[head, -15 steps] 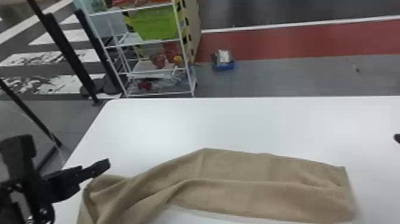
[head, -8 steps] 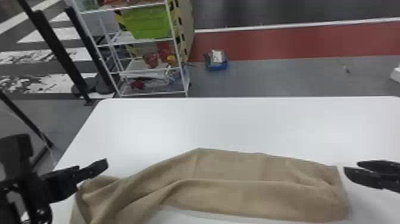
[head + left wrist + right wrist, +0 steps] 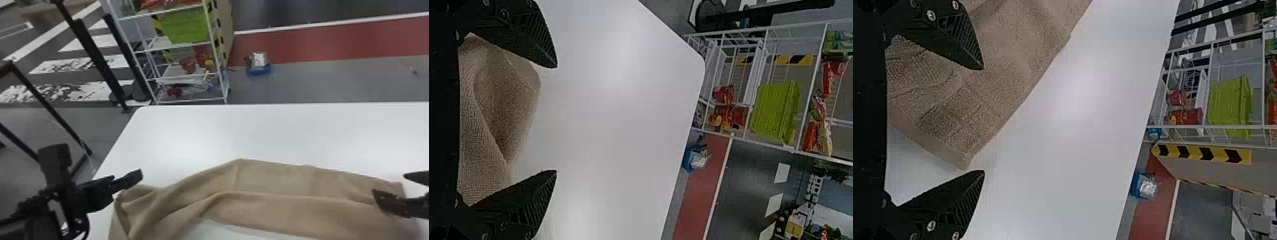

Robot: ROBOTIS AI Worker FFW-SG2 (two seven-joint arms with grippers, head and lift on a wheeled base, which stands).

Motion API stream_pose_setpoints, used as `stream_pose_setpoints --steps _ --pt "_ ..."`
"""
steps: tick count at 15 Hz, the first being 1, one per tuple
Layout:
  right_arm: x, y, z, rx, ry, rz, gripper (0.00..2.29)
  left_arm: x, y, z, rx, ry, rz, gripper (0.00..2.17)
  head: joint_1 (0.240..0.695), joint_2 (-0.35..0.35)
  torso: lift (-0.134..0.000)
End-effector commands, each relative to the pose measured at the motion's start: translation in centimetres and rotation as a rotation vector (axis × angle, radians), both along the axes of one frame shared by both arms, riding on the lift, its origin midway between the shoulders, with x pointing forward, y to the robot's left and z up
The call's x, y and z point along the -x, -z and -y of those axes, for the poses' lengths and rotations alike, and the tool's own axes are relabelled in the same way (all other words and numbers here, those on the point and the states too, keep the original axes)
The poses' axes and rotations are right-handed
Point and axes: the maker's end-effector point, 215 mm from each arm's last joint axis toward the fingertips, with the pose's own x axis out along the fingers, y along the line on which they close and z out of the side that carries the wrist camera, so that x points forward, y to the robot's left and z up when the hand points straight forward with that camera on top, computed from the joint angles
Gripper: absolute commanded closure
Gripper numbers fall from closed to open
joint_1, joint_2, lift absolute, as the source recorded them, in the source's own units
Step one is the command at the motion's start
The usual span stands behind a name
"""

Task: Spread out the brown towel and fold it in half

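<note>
My left claw (image 3: 127,176) is spread wide, with nothing gripped, at the left end of the brown towel (image 3: 271,178). In my left wrist view, a bunched, turned-over part of the towel lies in the space between the two fingers of my left claw (image 3: 556,119), back from their tips, and neither finger pinches it. My right claw (image 3: 390,183) is wide open and empty too, at the towel's right end. In my right wrist view, the towel's corner, with a woven band of squares beside it, shows between the fingers of my right claw (image 3: 983,120). I cannot tell whether any finger touches the cloth.

The towel stretches across the near part of the white worktop (image 3: 271,131), running out of my head view at the bottom. Its far edge bends near the middle, and a long fold runs along it toward the right. The left end is rumpled into several creases, and bare worktop shows at its near side.

Beyond the worktop, toward the left, stands a white wire rack (image 3: 178,102) holding a green bin (image 3: 185,27) and some red items. A blue container (image 3: 259,71) sits on the floor to the right of it, and dark posts (image 3: 95,57) stand to its left.
</note>
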Motion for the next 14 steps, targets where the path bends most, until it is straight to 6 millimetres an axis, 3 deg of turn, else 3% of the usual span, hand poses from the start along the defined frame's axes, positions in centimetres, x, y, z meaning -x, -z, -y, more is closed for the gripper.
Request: stream_pose_setpoints --steps 1,7,10,12,14 --pt "0.3 1.2 0.4 0.022 0.018 -0.072 0.18 0.0 -0.2 0.0 -0.003 0.001 0.003 0.15 0.695 0.311 -0.124" --pt "0.2 1.8 2.2 0.007 0.082 -0.222 0.19 0.0 0.0 0.3 -0.008 0.004 -0.004 0.15 0.695 0.296 -0.124" --pt "-0.5 2.3 1.1 0.003 0.065 -0.238 0.30 0.1 0.2 0.3 -0.009 0.004 -0.008 0.15 0.695 0.284 -0.124" --pt "-0.7 2.8 0.4 -0.003 0.050 -0.260 0.62 0.1 0.2 0.1 -0.013 0.001 -0.009 0.15 0.695 0.288 -0.124" --pt "-0.6 2.6 -0.3 -0.028 0.039 -0.291 1.23 0.1 0.0 -0.2 -0.022 -0.003 -0.005 0.15 0.695 0.296 -0.124"
